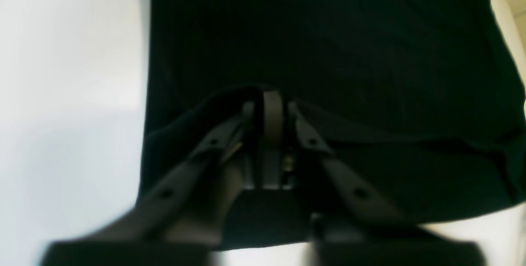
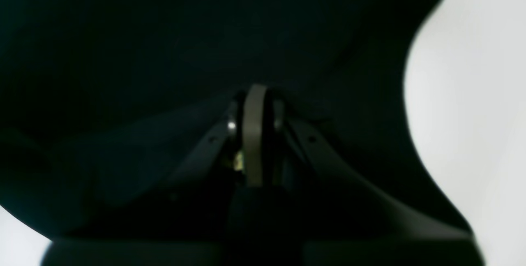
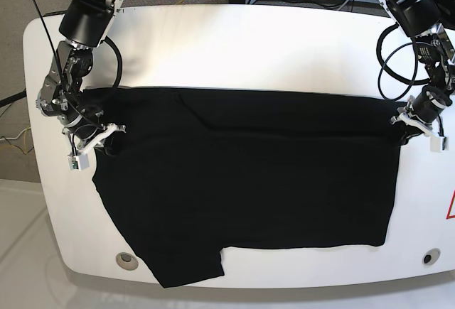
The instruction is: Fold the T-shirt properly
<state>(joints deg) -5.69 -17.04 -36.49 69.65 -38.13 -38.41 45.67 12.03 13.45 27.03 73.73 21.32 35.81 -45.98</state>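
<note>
Black T-shirt (image 3: 249, 181) lay long axis across the worktop (image 3: 234, 46); right jaws (image 3: 106, 133) pinched one end's edge, left jaws (image 3: 407, 118) stood narrowly parted at the other.

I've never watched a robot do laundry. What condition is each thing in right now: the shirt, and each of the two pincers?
T-shirt: spread on the white table, top edge folded over along its length, one sleeve hanging past the front edge.
Left pincer: at the shirt's edge, jaws slightly parted with cloth between them; whether it grips I cannot tell.
Right pincer: shut on the shirt's edge.
</note>
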